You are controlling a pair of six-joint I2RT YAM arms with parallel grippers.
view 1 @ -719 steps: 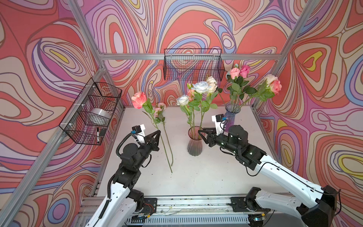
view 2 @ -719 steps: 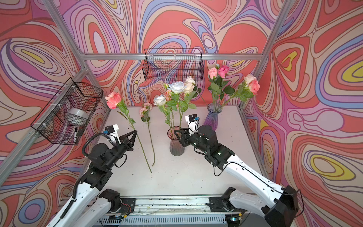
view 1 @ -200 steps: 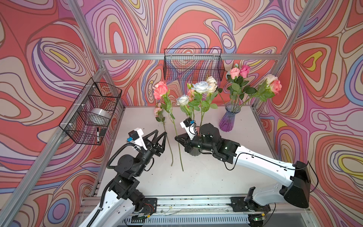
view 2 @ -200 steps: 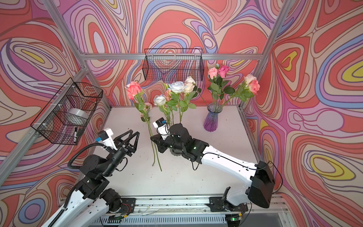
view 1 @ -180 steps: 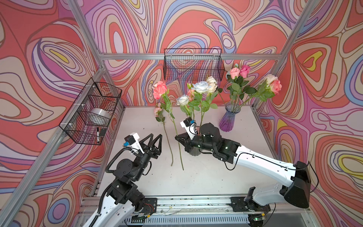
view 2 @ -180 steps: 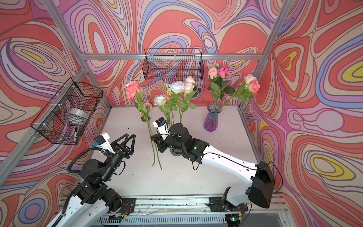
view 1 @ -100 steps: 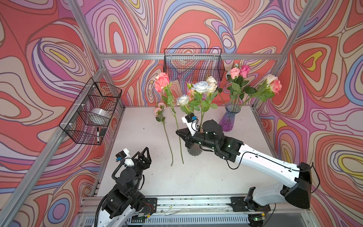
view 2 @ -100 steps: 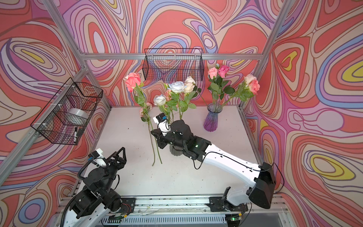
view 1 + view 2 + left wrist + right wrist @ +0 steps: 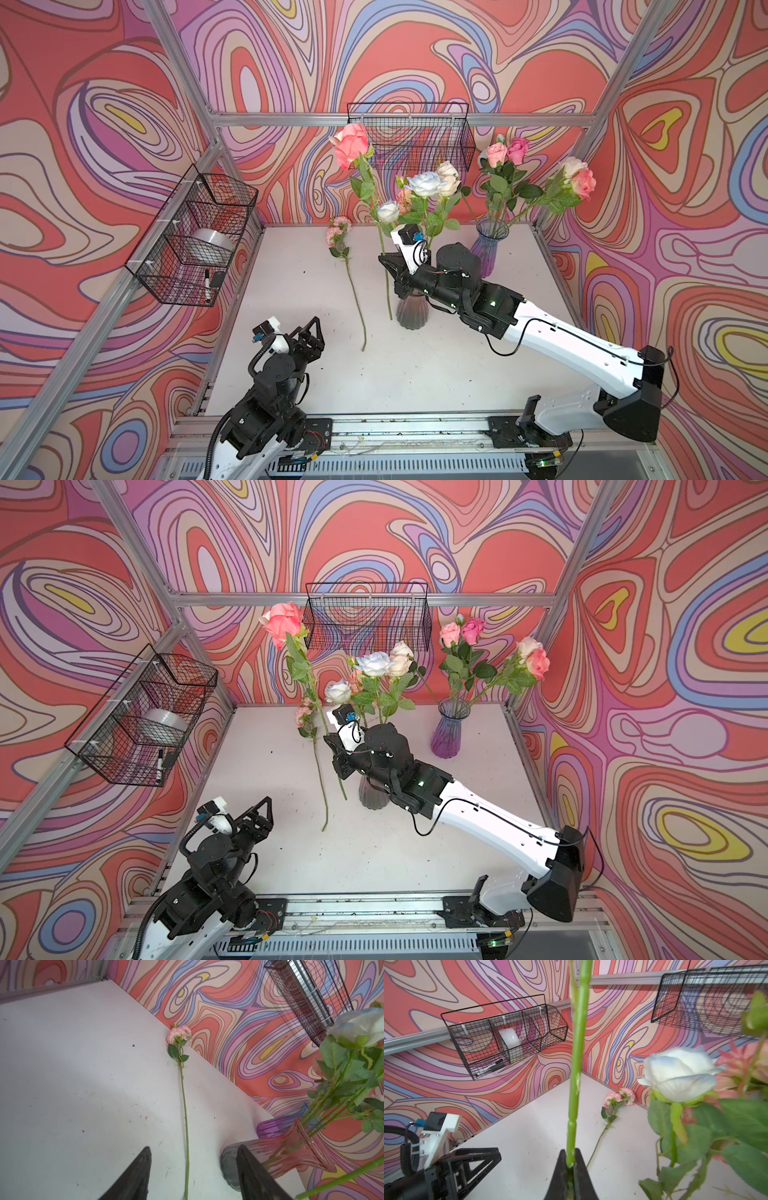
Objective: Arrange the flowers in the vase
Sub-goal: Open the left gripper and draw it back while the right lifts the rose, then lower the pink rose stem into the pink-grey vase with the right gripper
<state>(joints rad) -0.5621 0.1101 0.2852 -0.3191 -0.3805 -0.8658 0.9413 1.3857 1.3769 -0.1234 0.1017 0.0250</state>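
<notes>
Right jaws are pinched shut low on the coral rose's [image 9: 351, 144] stem, holding it upright just left of the middle vase [image 9: 411, 313], seemingly so the cut end can clear the rim. Left jaws hang open and empty, near left. A frilly pink bloom [image 9: 337, 232] lies on the worktop [image 9: 291, 270].

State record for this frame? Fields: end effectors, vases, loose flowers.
left end effector: open, empty
right end effector: shut on coral rose stem; rose upright, beside grey vase, not in it
grey vase: white and pale blue roses inside
purple vase: back right, pink and cream roses inside
table: one frilly flower lying flat
</notes>
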